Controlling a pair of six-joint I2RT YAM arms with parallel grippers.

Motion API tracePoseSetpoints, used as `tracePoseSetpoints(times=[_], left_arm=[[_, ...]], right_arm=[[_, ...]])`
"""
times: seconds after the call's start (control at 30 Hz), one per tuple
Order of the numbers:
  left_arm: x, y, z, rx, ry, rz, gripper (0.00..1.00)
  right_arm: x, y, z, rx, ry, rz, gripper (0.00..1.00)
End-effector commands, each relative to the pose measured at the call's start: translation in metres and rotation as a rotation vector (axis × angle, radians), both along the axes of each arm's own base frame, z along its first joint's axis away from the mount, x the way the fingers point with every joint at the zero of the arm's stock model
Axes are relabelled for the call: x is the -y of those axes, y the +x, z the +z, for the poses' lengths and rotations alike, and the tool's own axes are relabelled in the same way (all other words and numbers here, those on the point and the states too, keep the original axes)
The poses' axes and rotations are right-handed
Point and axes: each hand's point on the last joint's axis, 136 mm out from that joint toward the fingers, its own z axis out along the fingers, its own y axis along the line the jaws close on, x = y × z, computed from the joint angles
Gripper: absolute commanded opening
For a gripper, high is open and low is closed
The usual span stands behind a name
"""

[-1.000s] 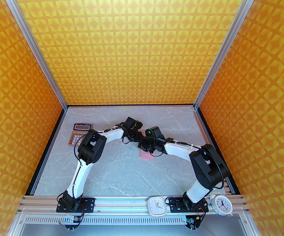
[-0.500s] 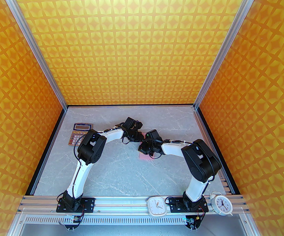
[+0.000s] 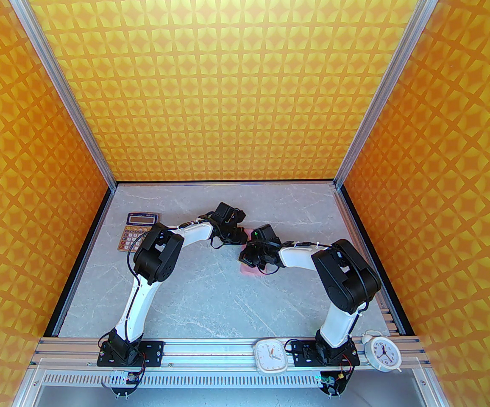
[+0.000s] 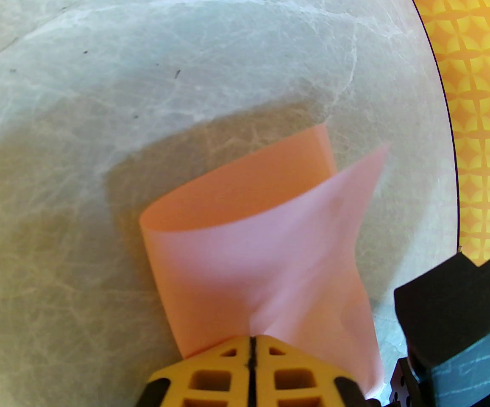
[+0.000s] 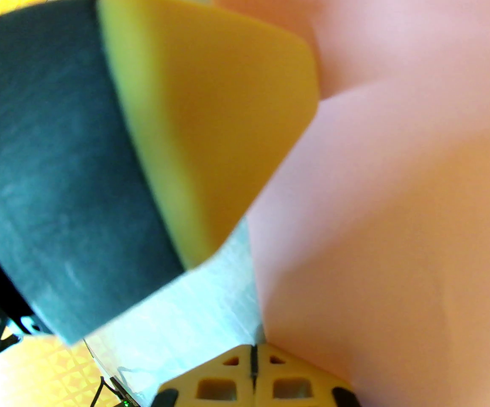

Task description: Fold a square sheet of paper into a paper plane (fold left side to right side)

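Observation:
The square sheet of paper is pale pink and lies mid-table, mostly covered by both wrists. In the left wrist view the sheet curls up and over from my left gripper, whose yellow fingers are shut on its near edge. My left gripper sits just beyond my right gripper. In the right wrist view the sheet spreads up and right from my right gripper, shut with the paper's edge running into the seam. The left gripper's yellow finger looms close at left.
An orange-keyed calculator lies at the far left of the marble table, by the left elbow. A square white clock and a round alarm clock stand on the front rail. Patterned orange walls enclose three sides.
The right arm's elbow has drawn in to the left and its wrist has shifted slightly toward the left gripper. The left gripper's fingers have closed fully. A sliver of pink still shows beside the left wrist.

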Motion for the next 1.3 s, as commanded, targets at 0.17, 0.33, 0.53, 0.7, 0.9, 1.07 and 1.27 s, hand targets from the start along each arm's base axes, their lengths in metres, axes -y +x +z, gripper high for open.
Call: tracePoseSetpoints(times=[0.17,0.33,0.53,0.7,0.9,1.07,1.27], left_arm=[[-0.010,-0.007,-0.032,-0.061,0.090,0.027,0.01],[-0.010,-0.007,-0.033,-0.063,0.090,0.029,0.01],[-0.009,-0.007,-0.034,-0.063,0.090,0.027,0.01],[-0.009,-0.007,-0.032,-0.061,0.088,0.028,0.01],[-0.010,-0.007,-0.029,-0.059,0.086,0.031,0.01],[-0.010,-0.007,-0.025,-0.053,0.080,0.033,0.01],[-0.010,-0.008,-0.023,-0.052,0.077,0.033,0.02]], right_arm=[[0.018,-0.056,-0.030,-0.164,-0.093,0.062,0.00],[0.013,-0.077,-0.032,-0.183,-0.095,0.087,0.00],[0.010,-0.096,-0.035,-0.198,-0.079,0.084,0.00],[0.017,-0.108,-0.036,-0.211,-0.084,0.069,0.00],[0.020,-0.113,-0.029,-0.203,-0.079,0.069,0.00],[0.003,-0.089,0.015,-0.091,-0.025,0.106,0.00],[-0.010,-0.054,0.067,0.035,0.020,0.111,0.00]])
